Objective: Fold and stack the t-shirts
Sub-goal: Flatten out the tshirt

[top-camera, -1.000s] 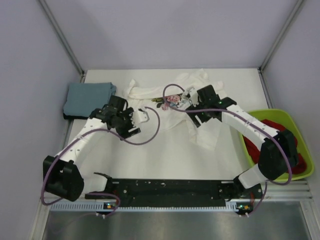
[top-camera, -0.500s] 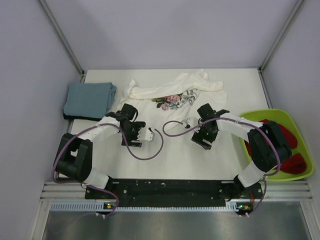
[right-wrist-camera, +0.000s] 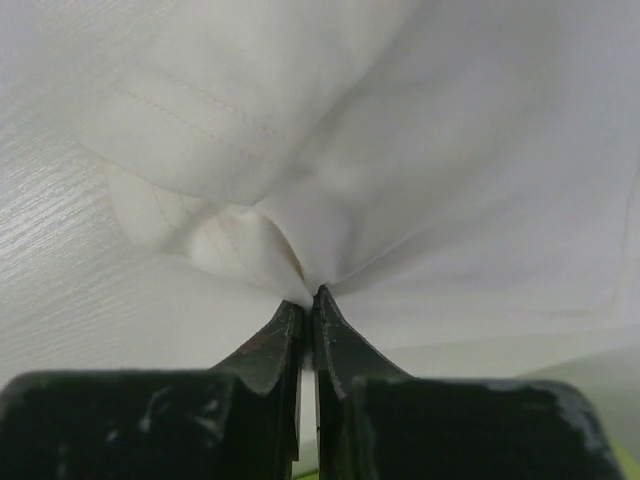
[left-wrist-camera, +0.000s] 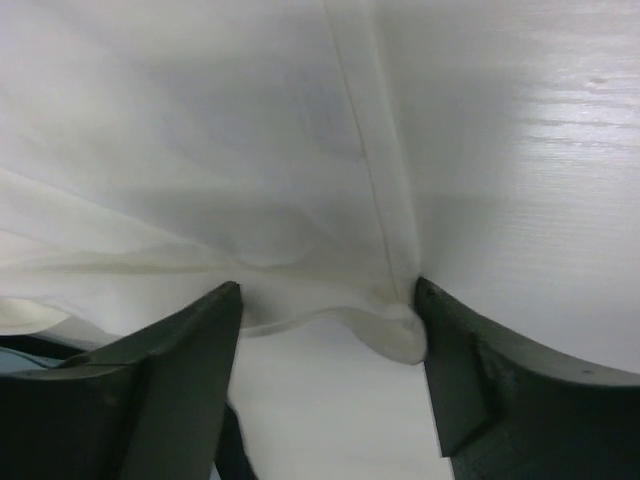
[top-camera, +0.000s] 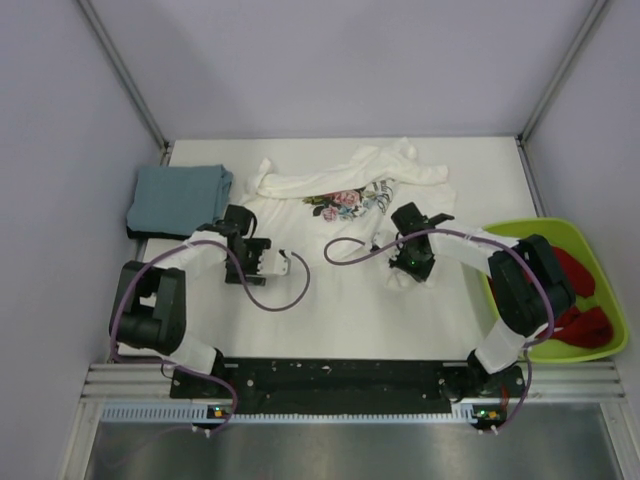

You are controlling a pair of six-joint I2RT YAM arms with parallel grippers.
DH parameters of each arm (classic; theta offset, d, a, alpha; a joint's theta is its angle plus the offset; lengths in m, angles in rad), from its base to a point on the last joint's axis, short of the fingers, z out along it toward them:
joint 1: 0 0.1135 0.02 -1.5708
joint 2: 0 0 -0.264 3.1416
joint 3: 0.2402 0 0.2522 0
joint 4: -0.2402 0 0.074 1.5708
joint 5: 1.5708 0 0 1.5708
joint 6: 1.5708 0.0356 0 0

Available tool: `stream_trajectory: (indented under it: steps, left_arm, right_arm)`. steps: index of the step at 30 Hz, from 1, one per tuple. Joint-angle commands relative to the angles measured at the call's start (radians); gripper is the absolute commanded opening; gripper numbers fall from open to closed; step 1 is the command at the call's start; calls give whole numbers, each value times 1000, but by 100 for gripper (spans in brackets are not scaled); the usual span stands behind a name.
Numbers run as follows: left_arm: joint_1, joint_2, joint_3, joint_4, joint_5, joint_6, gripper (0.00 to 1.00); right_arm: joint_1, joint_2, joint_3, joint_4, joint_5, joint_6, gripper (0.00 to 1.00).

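- The right tool (right-wrist-camera: 308, 296) is pinched closed on a small bunch of the white shirt (top-camera: 350, 185). In the right wrist view the cloth puckers into folds that run straight into the meeting fingertips.
- The left tool (left-wrist-camera: 328, 292) stands wide open and low over the worktop (top-camera: 350, 320). The shirt's near edge lies between its two dark fingers (left-wrist-camera: 190, 350). A rolled corner of the hem sits just beside the inner face of one finger, and nothing is clamped.
- In the top view both arms reach in from the near edge. The left tool is at the shirt's near left part and the right tool at its near right part, well apart from each other.
- A loop of purple cable (top-camera: 275, 300) hangs from each wrist above the worktop.
- The white shirt lies spread across the middle and back of the worktop, crumpled along its far edge. Its pink-red flower print (top-camera: 345, 200) faces up between the two tools.
- A blue-grey shirt (top-camera: 180, 195) lies folded at the back left corner, apart from the white one, with a dark layer showing under its near edge.
- A green bin (top-camera: 612, 345) sits at the right edge with red cloth (top-camera: 585, 325) inside.
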Motion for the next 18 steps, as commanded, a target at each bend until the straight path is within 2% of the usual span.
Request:
stream_trajectory:
  steps: [1,5,8,12,14,18]
  left_arm:
    - [20,77,-39,76,-70,-10,68]
    - [52,88,21,47,-127,-59,3]
    - [89,50,86,53,-198,-116,0]
    - [108,-50,252,36,-227,-278,0]
    - [108,-111,356,-16,-192,-355,0]
    - [108,-249,531,-128,-37,-452,0]
  right_arm:
    - [-3,28,3,12,54,13,0]
    - [-8,-85,38,10,157,47,0]
    - [-26,-211,89,9,270,76,0]
    - [-32,-415,193,3,442,75,0]
    - [-32,-503,262,3,450,56,0]
    - [-32,-638,423,4,452,17,0]
